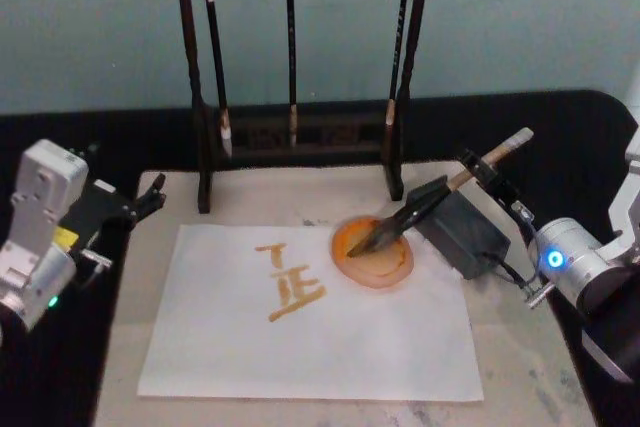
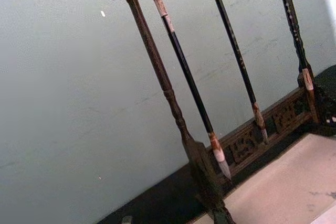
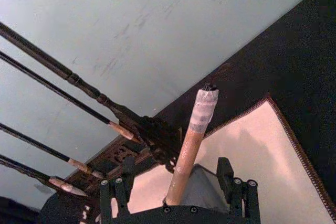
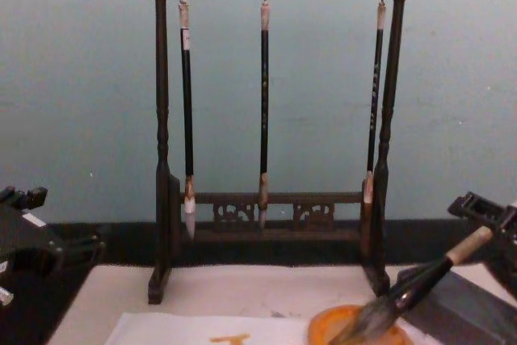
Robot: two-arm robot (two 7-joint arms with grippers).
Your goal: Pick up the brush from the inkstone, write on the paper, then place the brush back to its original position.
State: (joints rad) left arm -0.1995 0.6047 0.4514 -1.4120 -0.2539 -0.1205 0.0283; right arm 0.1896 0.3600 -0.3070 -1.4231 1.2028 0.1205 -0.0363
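The brush (image 1: 420, 209) lies tilted, its bristles in a round orange dish (image 1: 385, 265) and its black shaft resting on the dark grey inkstone (image 1: 468, 239). My right gripper (image 1: 487, 173) is open, one finger on each side of the pale tan handle (image 3: 185, 156) with a gap on both sides. In the chest view the brush (image 4: 416, 282) slopes down into the dish (image 4: 327, 330), with the right gripper (image 4: 487, 214) at its upper end. The white paper (image 1: 300, 342) carries orange strokes (image 1: 290, 287). My left gripper (image 1: 150, 197) is parked open at the mat's left edge.
A dark wooden rack (image 1: 300, 137) with three slim hanging brushes (image 4: 264, 103) stands behind the paper. The cream-beige mat (image 1: 525, 372) lies under everything on a black tabletop. The rack's post (image 2: 157, 66) stands close to my left arm.
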